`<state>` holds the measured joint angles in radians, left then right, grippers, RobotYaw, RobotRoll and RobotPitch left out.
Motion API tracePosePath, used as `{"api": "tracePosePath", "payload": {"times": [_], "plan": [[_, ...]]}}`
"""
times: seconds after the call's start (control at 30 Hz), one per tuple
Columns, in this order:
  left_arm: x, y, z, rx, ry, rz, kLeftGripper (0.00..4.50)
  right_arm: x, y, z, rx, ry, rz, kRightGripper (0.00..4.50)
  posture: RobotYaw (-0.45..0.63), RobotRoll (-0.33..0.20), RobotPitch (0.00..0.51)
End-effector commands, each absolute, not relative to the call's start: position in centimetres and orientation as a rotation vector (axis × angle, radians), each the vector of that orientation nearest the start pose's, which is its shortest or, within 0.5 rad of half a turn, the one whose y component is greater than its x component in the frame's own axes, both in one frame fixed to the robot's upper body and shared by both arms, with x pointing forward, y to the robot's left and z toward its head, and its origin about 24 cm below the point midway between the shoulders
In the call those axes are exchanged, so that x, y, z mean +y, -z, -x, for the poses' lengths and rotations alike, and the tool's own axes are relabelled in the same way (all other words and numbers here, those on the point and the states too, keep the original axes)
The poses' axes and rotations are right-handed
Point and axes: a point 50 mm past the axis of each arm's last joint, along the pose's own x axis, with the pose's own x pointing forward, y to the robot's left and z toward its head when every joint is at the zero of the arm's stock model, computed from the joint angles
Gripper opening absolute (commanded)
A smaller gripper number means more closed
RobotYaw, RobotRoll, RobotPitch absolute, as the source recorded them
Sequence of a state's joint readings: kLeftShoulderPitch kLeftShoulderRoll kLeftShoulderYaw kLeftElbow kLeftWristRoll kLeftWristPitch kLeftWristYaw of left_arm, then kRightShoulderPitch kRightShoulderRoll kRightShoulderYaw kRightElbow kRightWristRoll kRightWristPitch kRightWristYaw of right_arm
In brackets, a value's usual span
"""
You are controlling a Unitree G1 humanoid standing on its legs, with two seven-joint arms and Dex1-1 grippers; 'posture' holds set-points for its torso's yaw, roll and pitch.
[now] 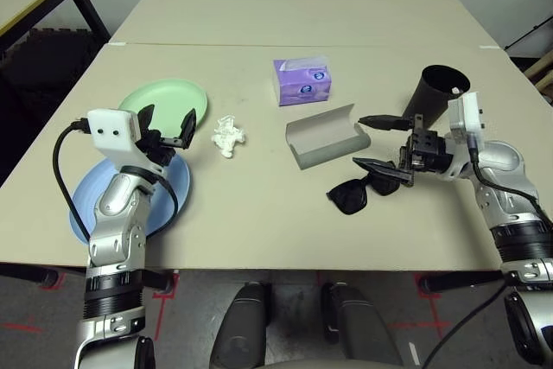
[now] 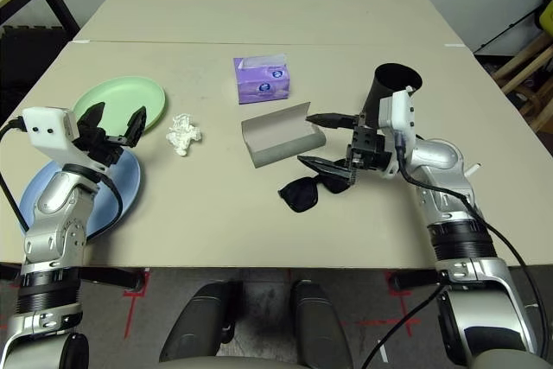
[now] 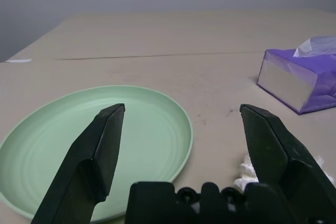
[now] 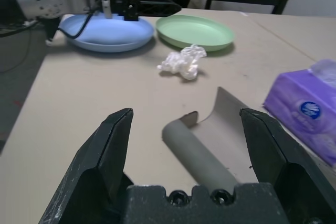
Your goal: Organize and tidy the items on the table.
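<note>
A pale green plate (image 1: 164, 99) lies at the left of the table (image 1: 259, 222), with a light blue plate (image 1: 82, 205) nearer me, partly under my left arm. My left gripper (image 1: 166, 123) hovers open over the green plate's near rim, holding nothing. A crumpled white tissue (image 1: 228, 136) lies just to its right. The grey glasses case (image 1: 327, 137) lies open mid-table, and black sunglasses (image 1: 352, 194) rest in front of it. My right gripper (image 1: 359, 140) is open and empty, its fingers pointing at the case's right end, above the sunglasses.
A purple tissue box (image 1: 302, 81) stands behind the case. A tall black cup (image 1: 436, 91) stands at the right, just behind my right wrist. A second table adjoins at the back. Bare tabletop lies between the tissue and the case.
</note>
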<state>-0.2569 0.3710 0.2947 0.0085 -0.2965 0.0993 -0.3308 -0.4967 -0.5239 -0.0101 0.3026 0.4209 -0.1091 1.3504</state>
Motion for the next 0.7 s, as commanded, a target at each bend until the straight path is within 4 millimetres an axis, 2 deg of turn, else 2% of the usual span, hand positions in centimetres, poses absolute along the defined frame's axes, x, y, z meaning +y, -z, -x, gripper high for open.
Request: {"api": "tracePosePath", "payload": {"times": [0.03, 0.33, 0.7], "plan": [[25.25, -13.83, -28.48, -0.230, 0.120, -0.066, 4.50, -18.82, -14.45, -29.87, -0.217, -1.355, 0.314, 4.47, 0.12, 0.000, 0.165], [25.07, -13.48, -28.04, -0.218, 0.127, -0.063, 4.50, -18.74, -14.40, -29.35, -0.210, -1.393, 0.343, 4.47, 0.12, 0.000, 0.162], [25.12, -13.26, -27.89, -0.204, 0.136, -0.057, 4.50, -18.60, -14.48, -29.06, -0.141, -1.400, 0.250, 4.47, 0.12, 0.000, 0.162]]}}
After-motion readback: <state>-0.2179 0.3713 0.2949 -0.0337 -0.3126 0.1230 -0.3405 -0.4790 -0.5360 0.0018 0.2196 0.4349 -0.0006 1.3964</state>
